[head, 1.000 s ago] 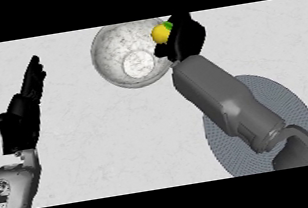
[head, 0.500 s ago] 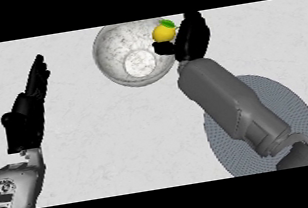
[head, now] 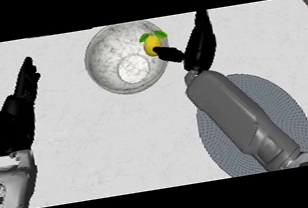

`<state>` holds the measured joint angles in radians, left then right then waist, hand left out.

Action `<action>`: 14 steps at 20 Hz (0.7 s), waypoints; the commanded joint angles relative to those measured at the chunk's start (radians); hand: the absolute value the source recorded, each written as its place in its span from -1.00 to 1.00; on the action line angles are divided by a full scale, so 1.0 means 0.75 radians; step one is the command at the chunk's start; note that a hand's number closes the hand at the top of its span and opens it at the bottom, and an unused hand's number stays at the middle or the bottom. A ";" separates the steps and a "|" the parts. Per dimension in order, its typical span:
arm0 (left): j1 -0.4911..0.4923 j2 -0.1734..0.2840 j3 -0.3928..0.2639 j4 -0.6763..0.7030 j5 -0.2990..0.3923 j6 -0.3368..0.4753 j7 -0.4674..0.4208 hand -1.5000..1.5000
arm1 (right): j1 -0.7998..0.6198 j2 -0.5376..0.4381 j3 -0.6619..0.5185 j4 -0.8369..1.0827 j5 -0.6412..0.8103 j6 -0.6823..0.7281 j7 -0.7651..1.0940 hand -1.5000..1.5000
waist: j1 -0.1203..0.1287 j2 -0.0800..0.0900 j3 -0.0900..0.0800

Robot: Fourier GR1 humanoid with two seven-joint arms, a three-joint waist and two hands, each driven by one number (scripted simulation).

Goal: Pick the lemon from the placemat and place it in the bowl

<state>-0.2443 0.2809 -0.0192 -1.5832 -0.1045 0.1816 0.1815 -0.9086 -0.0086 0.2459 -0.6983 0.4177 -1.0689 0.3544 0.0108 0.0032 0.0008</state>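
the lemon [head: 151, 44] looks light, stiff and prone to roll (take it across its middle); it lies inside the bowl [head: 107, 68], right hand [head: 196, 43] spread beside it.

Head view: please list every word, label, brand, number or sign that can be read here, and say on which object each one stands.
No text can be read in this view.
Left forearm: small dark marks on its grey shell, too blurred to read.
Bowl, lemon, placemat, right hand, left hand and counter: no writing at all.
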 commanded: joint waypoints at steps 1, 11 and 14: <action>0.098 -0.019 0.011 0.053 -0.029 0.016 -0.138 0.00 | 0.202 -0.003 0.025 -0.291 -0.039 0.027 -0.068 -1.00 | -0.034 -0.012 -0.001; 0.033 0.011 0.060 -0.050 -0.008 -0.032 0.032 0.00 | 0.809 -0.074 0.294 -1.005 -0.001 0.156 -0.062 -1.00 | -0.032 -0.010 -0.001; 0.080 -0.004 0.055 -0.095 -0.025 -0.032 0.026 0.00 | 0.926 -0.083 0.356 -1.144 0.075 0.160 -0.055 -1.00 | -0.023 -0.009 -0.001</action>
<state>-0.1965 0.2764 0.0171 -1.6140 -0.1160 0.1647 0.1759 -0.3548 -0.0593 0.4488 -1.4183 0.4405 -0.9659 0.3308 -0.0116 -0.0048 -0.0002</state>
